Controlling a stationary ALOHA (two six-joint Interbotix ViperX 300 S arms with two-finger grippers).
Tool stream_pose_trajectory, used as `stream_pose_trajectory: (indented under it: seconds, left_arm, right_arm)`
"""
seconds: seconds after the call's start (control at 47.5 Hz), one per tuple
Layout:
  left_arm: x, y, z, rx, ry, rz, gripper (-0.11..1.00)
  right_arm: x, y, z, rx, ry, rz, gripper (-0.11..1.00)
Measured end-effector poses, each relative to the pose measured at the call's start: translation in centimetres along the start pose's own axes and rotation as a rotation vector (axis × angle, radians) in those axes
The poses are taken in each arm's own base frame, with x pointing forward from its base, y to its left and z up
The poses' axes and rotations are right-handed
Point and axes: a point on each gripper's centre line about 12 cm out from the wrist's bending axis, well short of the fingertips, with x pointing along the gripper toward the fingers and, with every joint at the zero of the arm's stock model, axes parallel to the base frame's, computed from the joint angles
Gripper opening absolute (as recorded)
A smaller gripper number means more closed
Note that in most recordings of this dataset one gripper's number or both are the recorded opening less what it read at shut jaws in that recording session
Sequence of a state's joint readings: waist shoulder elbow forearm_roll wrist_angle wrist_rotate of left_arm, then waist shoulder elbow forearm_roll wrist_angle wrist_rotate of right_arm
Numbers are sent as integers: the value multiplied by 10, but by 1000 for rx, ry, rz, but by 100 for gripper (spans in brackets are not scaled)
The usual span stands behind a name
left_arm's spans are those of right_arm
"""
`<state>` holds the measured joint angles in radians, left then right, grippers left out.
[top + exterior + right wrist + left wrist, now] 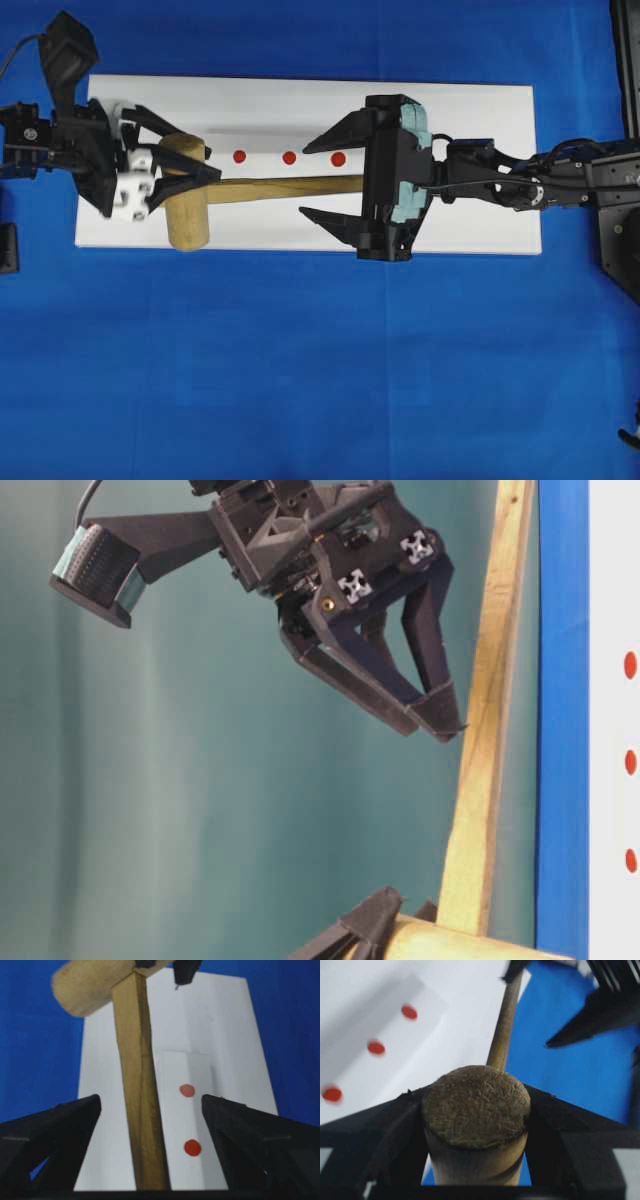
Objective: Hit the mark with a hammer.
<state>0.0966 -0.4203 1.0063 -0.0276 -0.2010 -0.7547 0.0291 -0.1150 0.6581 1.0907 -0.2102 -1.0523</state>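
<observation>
Jaws of the left gripper (190,172) pinch the thick head of the hammer (187,205) at the left end of the white board (480,110). Its handle runs right, below three red marks (289,157), between the widely spread jaws of the right gripper (325,178), which do not touch it.

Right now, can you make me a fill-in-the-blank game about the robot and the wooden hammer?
1. The left pincer is shut on the hammer's ____.
2. The right pincer is ____, with the handle between its fingers but not gripped.
3. The strip on the white board has ____ red dots.
4. The cloth under the board is ____.

Missing words: head; open; three; blue
</observation>
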Motion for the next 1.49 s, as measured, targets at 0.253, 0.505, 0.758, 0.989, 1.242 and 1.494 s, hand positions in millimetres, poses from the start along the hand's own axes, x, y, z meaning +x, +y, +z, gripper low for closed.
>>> stream_pose_trajectory:
  seconds: [0.253, 0.505, 0.758, 0.989, 1.242, 1.494]
  left_arm:
    - [-5, -3, 4, -243, -13, -15, 45]
    - [-9, -8, 6, -282, -20, -35, 45]
    - [-9, -12, 2, -276, -7, -45, 45]
    - [-9, -12, 2, -259, -4, -46, 45]
    - [-9, -13, 1, -219, -3, -47, 45]
    - [-9, -13, 2, -211, -4, -48, 45]
  right_arm:
    - [2, 1, -1, -61, -4, 7, 89]
    - [16, 4, -15, -126, 39, 10, 89]
    - [25, 2, -17, -162, 42, -14, 57]
    - [26, 1, -18, -168, 41, -21, 9]
    - [26, 0, -18, -168, 44, -21, 9]
    - [26, 0, -18, -168, 45, -17, 9]
